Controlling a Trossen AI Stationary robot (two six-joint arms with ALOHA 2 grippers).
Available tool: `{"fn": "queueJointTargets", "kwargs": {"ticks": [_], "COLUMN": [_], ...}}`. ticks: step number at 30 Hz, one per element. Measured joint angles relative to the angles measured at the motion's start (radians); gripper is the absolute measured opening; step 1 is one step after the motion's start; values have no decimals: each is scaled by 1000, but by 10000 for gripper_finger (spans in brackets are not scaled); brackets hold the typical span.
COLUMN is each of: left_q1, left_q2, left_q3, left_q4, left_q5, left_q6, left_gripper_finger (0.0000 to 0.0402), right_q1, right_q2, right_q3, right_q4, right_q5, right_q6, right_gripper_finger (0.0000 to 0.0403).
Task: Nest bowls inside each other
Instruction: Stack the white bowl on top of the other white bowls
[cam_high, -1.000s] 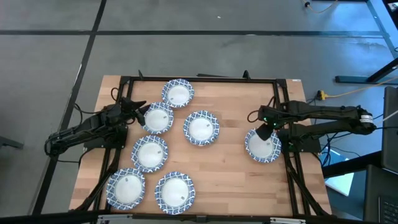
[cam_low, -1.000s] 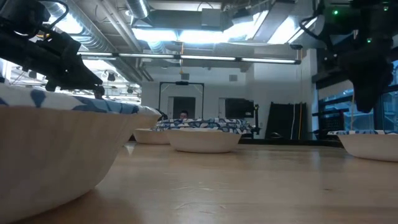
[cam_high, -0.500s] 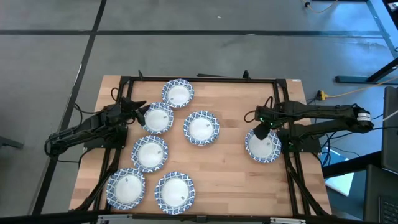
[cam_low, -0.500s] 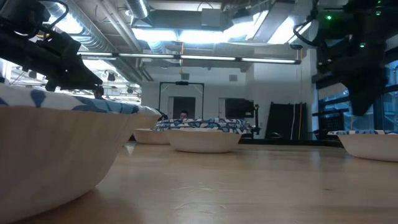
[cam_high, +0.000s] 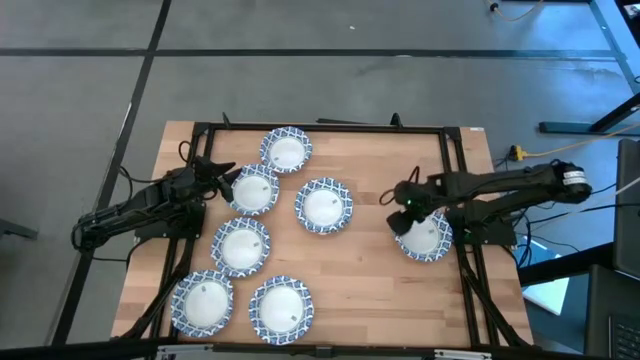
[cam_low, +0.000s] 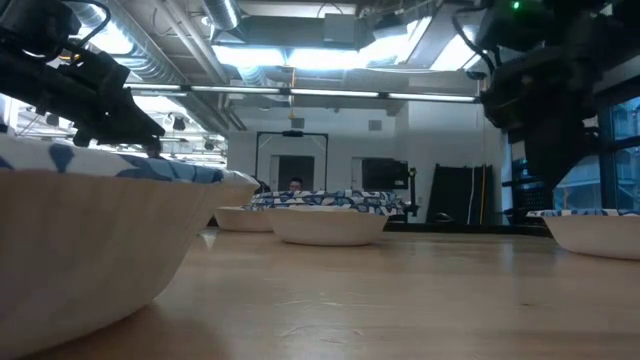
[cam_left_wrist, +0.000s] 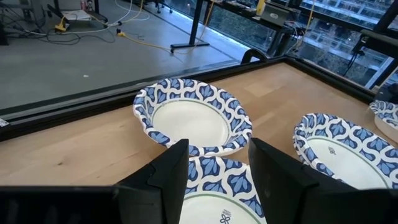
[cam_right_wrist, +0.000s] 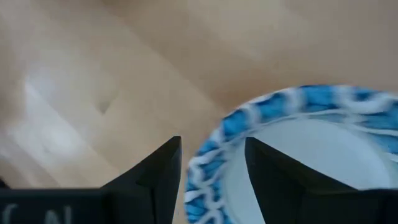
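Seven white bowls with blue-and-white patterned rims sit on their bases on the wooden table (cam_high: 360, 290). One bowl (cam_high: 426, 237) stands alone at the right; the others form a cluster at the left. My right gripper (cam_high: 402, 208) is open over the lone bowl's left rim (cam_right_wrist: 214, 146), with one finger on the inner side and one on the outer; I cannot tell whether they touch it. My left gripper (cam_high: 228, 176) is open, hovering by the left rim of a far-left bowl (cam_high: 253, 190), whose rim (cam_left_wrist: 214, 177) shows between its fingers.
Other bowls sit at the far side (cam_high: 286, 150), the middle (cam_high: 323, 205), the left (cam_high: 240, 246) and the near edge (cam_high: 202, 302) (cam_high: 280, 310). Bare wood lies between the cluster and the right bowl. A black frame (cam_high: 320, 127) rings the table.
My right gripper has moved toward the table's left edge, from above the lone bowl's far side to over its left rim. The bowls have stayed where they were.
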Motion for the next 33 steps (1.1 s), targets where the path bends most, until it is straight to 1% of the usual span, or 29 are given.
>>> {"fn": "queueJointTargets", "kwargs": {"ticks": [2, 6, 9, 12, 15, 19, 22, 27, 33], "left_q1": [0, 0, 0, 0, 0, 0, 0, 0, 0], "left_q2": [0, 0, 0, 0, 0, 0, 0, 0, 0], "left_q3": [0, 0, 0, 0, 0, 0, 0, 0, 0], "left_q4": [0, 0, 0, 0, 0, 0, 0, 0, 0], "left_q5": [0, 0, 0, 1, 1, 1, 1, 1, 1], "left_q6": [0, 0, 0, -4, -5, -19, -25, -26, -26], "left_gripper_finger": [161, 161, 161, 161, 161, 161, 161, 161, 161], "right_q1": [48, 124, 166, 209, 247, 271, 286, 305, 334], "right_q2": [26, 79, 109, 144, 189, 255, 296, 330, 331], "right_q3": [0, 0, 3, 34, 91, 181, 220, 224, 224], "right_q4": [26, 19, 13, -12, -77, -166, -181, -180, -178], "right_q5": [20, 83, 95, 103, 147, 175, 175, 175, 175], "right_q6": [32, 109, 154, 179, 179, 171, 152, 192, 206], "right_gripper_finger": [179, 179, 179, 172, 158, 138, 127, 120, 127]}}
